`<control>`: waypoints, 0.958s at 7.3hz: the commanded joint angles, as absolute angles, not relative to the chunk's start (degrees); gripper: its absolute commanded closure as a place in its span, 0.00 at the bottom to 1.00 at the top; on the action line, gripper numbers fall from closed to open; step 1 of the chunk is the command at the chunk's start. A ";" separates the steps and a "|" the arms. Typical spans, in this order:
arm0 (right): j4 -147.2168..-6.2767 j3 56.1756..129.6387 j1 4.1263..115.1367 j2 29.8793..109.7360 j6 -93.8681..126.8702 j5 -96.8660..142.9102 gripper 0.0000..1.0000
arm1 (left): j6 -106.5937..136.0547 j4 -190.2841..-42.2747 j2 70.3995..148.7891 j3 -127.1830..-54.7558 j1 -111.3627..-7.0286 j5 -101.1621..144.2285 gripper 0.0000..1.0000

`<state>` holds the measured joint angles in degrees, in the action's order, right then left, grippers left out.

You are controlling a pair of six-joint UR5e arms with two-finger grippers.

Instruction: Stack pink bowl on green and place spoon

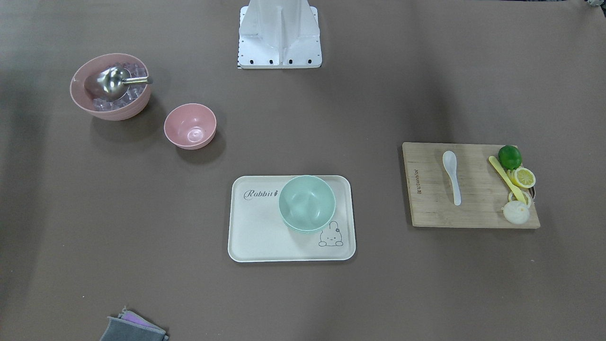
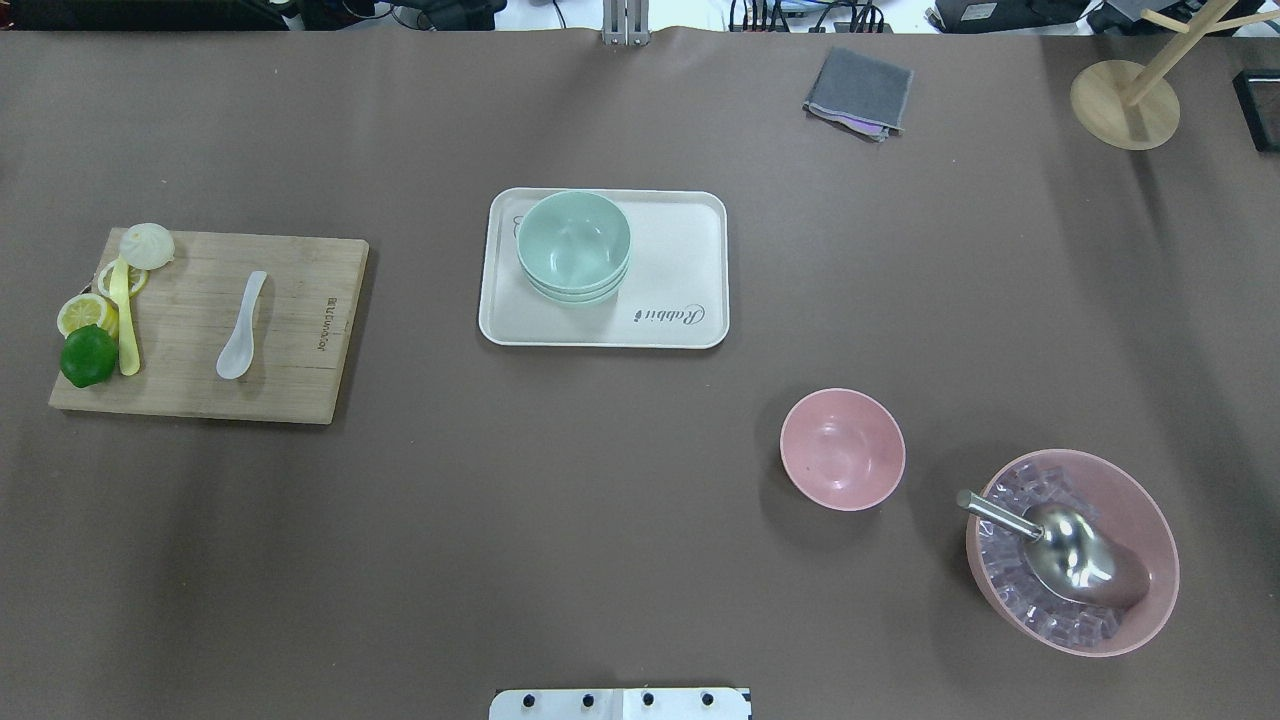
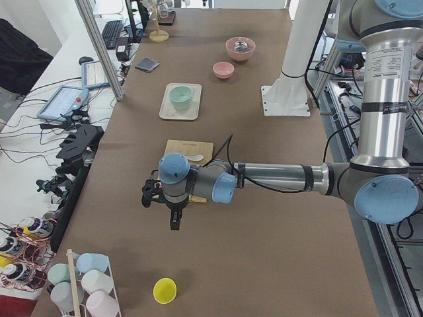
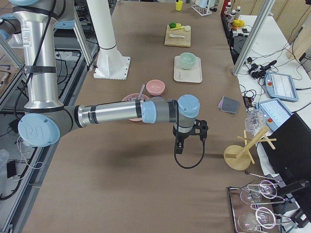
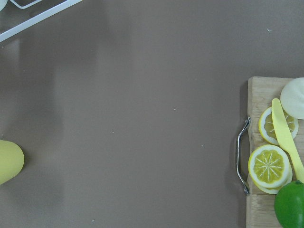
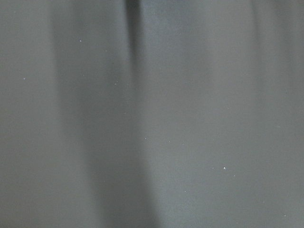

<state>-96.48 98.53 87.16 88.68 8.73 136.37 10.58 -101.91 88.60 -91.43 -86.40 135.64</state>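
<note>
A small pink bowl (image 2: 842, 449) stands empty on the brown table, right of centre in the overhead view. A stack of green bowls (image 2: 573, 245) sits on a cream tray (image 2: 680, 240). A white spoon (image 2: 242, 327) lies on a wooden cutting board (image 2: 300, 380) at the left. My left gripper (image 3: 174, 223) hangs above the table beyond the board's outer end. My right gripper (image 4: 178, 147) hangs above bare table past the large pink bowl. Both show only in the side views, so I cannot tell whether they are open or shut.
A large pink bowl (image 2: 1070, 550) holds ice cubes and a metal scoop (image 2: 1065, 555). A lime (image 2: 88, 355), lemon slices (image 5: 269, 166) and a yellow knife (image 5: 285, 133) lie on the board. A grey cloth (image 2: 860, 92) and a wooden stand (image 2: 1125, 100) are at the far edge. A yellow cup (image 3: 164, 290) lies near the left end.
</note>
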 commanded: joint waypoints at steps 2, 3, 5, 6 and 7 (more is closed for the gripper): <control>-96.42 98.17 87.10 88.86 9.06 136.41 0.00 | 10.55 -101.95 88.42 -91.58 -86.40 135.62 0.02; -96.42 98.17 87.10 89.21 8.88 136.49 0.00 | 10.55 -101.87 88.50 -91.58 -86.40 135.62 0.02; -96.42 98.26 86.93 89.12 8.96 136.49 0.00 | 10.55 -101.78 88.68 -91.49 -86.40 135.62 0.02; -96.42 98.17 86.84 88.77 9.23 136.41 0.00 | 10.63 -101.78 88.59 -91.49 -86.40 135.62 0.02; -96.42 98.09 86.66 88.77 9.40 136.41 0.00 | 10.63 -101.86 88.42 -91.67 -86.40 135.62 0.02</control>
<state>-96.41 98.19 86.85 88.90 9.17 136.44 10.60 -101.81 88.57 -91.54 -86.40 135.62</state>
